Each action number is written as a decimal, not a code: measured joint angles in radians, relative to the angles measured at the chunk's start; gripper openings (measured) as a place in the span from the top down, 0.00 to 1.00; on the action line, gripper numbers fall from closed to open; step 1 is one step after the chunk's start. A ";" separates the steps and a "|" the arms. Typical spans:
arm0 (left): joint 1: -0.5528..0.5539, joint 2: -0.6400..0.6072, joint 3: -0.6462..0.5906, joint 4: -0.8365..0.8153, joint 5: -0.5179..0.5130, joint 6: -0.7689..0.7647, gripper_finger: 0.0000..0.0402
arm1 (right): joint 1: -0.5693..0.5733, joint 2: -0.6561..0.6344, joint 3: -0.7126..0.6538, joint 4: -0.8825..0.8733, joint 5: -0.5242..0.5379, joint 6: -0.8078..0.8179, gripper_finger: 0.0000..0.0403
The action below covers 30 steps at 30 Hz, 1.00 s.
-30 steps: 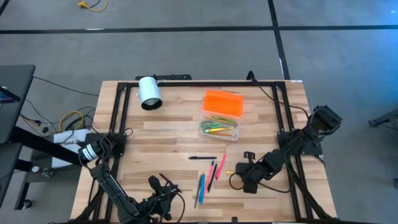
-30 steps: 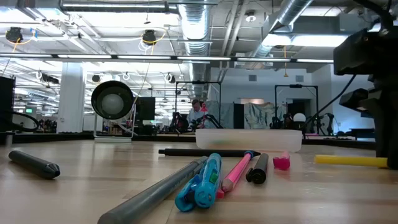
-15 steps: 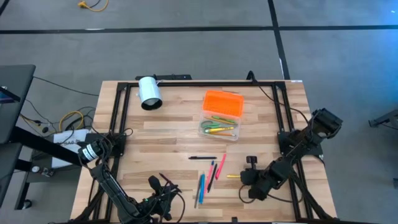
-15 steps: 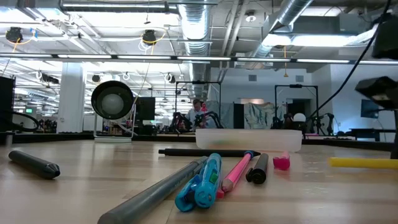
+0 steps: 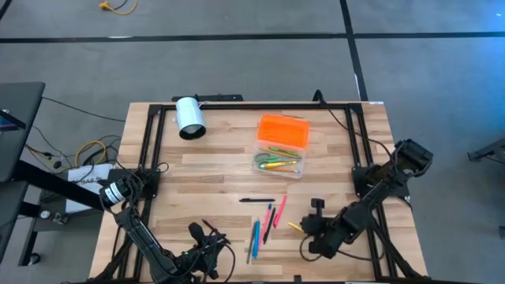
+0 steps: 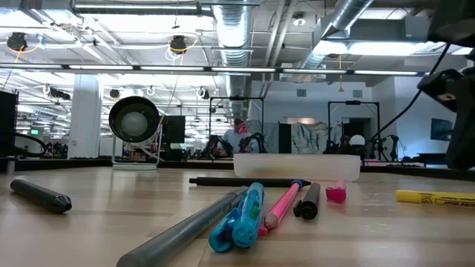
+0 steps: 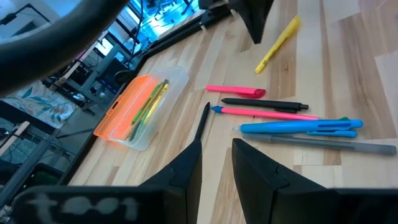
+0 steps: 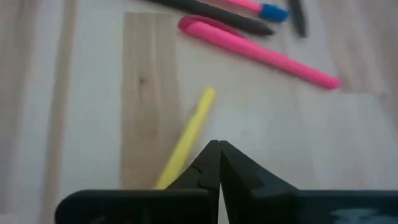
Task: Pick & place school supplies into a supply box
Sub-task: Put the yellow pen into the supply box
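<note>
My right gripper sits low at the table's near right part, about five o'clock from the middle. Its fingers are pressed together with nothing between them; their tips rest just over the near end of the yellow marker, which lies flat on the wood and is not gripped. The marker is a slim yellow stick with dark print on its barrel, angled slightly toward the other pens.

Just at nine o'clock from it lie the loose pens: a pink one, a black one lying crosswise, a pink pencil with a blue tip, a second black pen, a blue one, and a grey one nearest the front edge.

The box stands at about one o'clock from the table's middle, well apart from the pens. Its orange lid is swung open to the far side; the clear tray holds yellow and green things.

My left gripper waits at the near edge, about seven o'clock, fingers slightly parted, holding nothing.
</note>
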 joint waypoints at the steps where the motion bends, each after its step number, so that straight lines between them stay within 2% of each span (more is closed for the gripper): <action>1: 0.000 0.000 0.000 0.000 0.000 0.000 0.80 | -0.008 -0.001 0.000 0.021 -0.020 0.000 0.97; 8: 0.000 0.000 0.000 0.000 0.000 0.000 0.80 | -0.045 -0.002 0.000 0.049 -0.151 0.093 0.79; 14: 0.000 0.000 -0.033 0.030 -0.002 -0.001 0.80 | -0.037 -0.003 0.000 0.035 -0.167 0.130 0.68; 20: 0.001 0.000 -0.120 0.128 0.000 -0.007 0.80 | -0.029 0.021 -0.007 0.036 -0.183 0.176 0.66; 25: 0.004 0.000 -0.136 0.141 -0.006 -0.022 0.80 | -0.031 0.081 0.001 0.062 -0.186 0.175 0.68; 30: 0.004 0.000 -0.136 0.141 -0.006 -0.018 0.80 | -0.024 0.121 0.007 0.034 -0.165 0.214 0.75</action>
